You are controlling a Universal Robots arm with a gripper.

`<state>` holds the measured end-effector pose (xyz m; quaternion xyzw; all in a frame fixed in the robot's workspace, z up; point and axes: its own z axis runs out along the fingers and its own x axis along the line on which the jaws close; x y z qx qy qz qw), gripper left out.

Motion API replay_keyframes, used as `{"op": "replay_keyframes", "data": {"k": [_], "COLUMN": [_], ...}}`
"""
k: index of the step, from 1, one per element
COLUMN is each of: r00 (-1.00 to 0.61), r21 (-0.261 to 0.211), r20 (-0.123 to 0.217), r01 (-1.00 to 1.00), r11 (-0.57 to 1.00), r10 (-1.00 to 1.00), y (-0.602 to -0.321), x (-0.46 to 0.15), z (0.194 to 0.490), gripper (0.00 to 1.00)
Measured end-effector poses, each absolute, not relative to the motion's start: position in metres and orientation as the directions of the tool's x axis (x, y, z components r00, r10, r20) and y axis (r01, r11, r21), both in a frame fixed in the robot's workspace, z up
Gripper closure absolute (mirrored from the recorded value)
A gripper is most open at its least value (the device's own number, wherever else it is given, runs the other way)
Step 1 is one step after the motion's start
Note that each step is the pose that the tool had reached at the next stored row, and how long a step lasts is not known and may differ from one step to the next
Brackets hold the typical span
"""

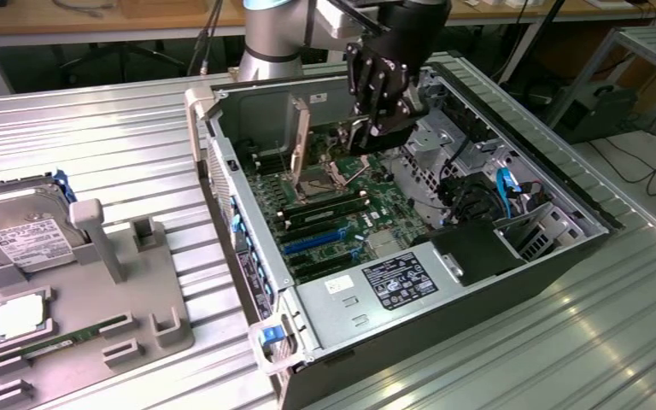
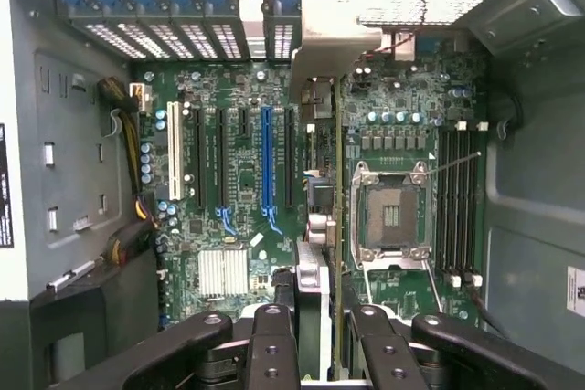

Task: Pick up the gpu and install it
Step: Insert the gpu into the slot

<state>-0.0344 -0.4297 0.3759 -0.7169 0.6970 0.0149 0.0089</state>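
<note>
The claw (image 2: 320,331) (image 1: 375,128), partly closed, grips the gpu (image 2: 315,253) (image 1: 301,137) on edge above the motherboard (image 2: 239,180). Its long axis runs parallel to the slots (image 2: 266,157), bracket toward the case's (image 1: 228,175) rear.

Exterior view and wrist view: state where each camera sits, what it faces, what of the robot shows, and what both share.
Exterior view: off the arm, raised, looking down into the open computer case; the arm and tool show.
Wrist view: on the wrist, looking along the tool onto the motherboard; the tool's fingers show, closed on the gpu, seen edge-on.
Shared: the motherboard, its CPU socket, the tool.
</note>
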Motion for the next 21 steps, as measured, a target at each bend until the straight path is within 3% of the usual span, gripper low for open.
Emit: {"op": "replay_keyframes", "data": {"k": [21], "r00": [-0.023], "r21": [0.008], "r20": [-0.026], "r01": [-1.0], "r11": [0.023], "r10": [-0.999], "y": [-0.427], "x": [-0.044], "z": [0.35], "gripper": [0.72]}}
